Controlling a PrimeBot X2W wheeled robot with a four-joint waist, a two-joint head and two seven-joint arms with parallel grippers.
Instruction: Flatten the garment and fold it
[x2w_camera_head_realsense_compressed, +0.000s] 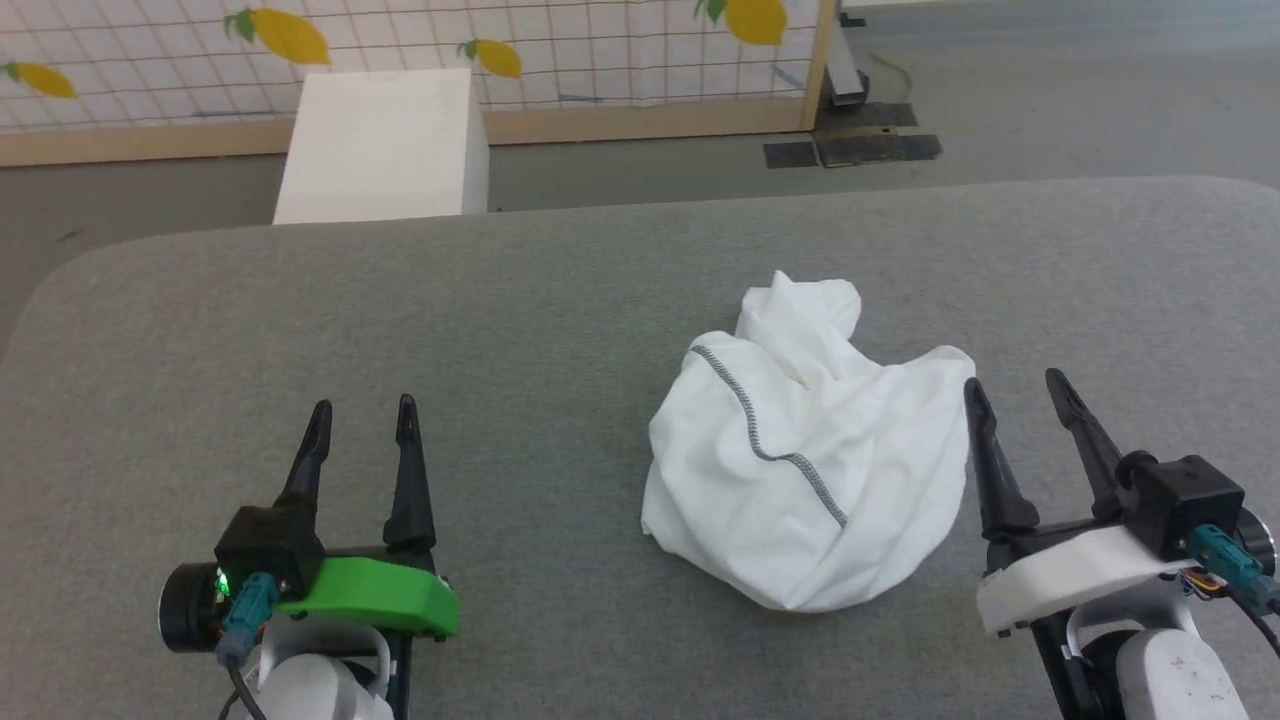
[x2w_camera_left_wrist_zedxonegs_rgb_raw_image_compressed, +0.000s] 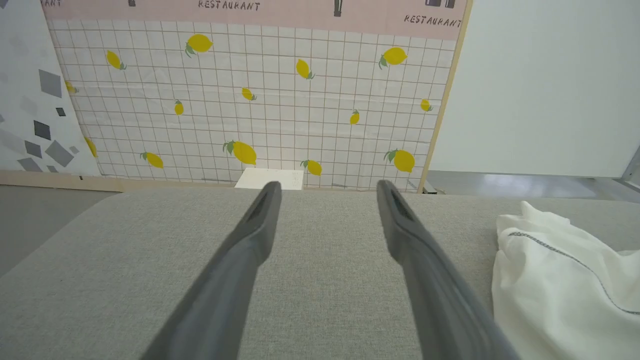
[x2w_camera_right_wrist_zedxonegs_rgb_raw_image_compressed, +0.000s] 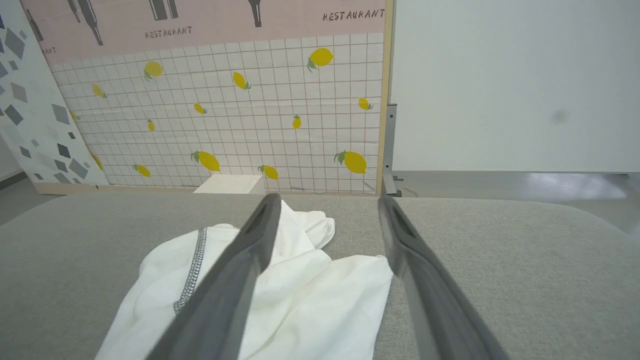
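The garment (x2w_camera_head_realsense_compressed: 810, 450) lies crumpled in a white heap on the grey table (x2w_camera_head_realsense_compressed: 540, 320), right of centre, with a grey-black stitched seam running across it. It also appears at the right edge of the left wrist view (x2w_camera_left_wrist_zedxonegs_rgb_raw_image_compressed: 560, 285) and at lower left of the right wrist view (x2w_camera_right_wrist_zedxonegs_rgb_raw_image_compressed: 300, 295). My left gripper (x2w_camera_head_realsense_compressed: 362, 412) stands open near the front left, well apart from the cloth, with bare table between its fingers (x2w_camera_left_wrist_zedxonegs_rgb_raw_image_compressed: 325, 187). Just beside the heap's right edge, my right gripper (x2w_camera_head_realsense_compressed: 1015, 383) is open; its left finger (x2w_camera_right_wrist_zedxonegs_rgb_raw_image_compressed: 250, 255) lies over the cloth.
A rigid white box (x2w_camera_head_realsense_compressed: 385, 145) stands on the floor beyond the table's far edge at the left. Behind it runs a lemon-patterned grid panel (x2w_camera_head_realsense_compressed: 560, 50) with a wooden frame. Dark mats (x2w_camera_head_realsense_compressed: 850, 150) lie on the floor at the back right.
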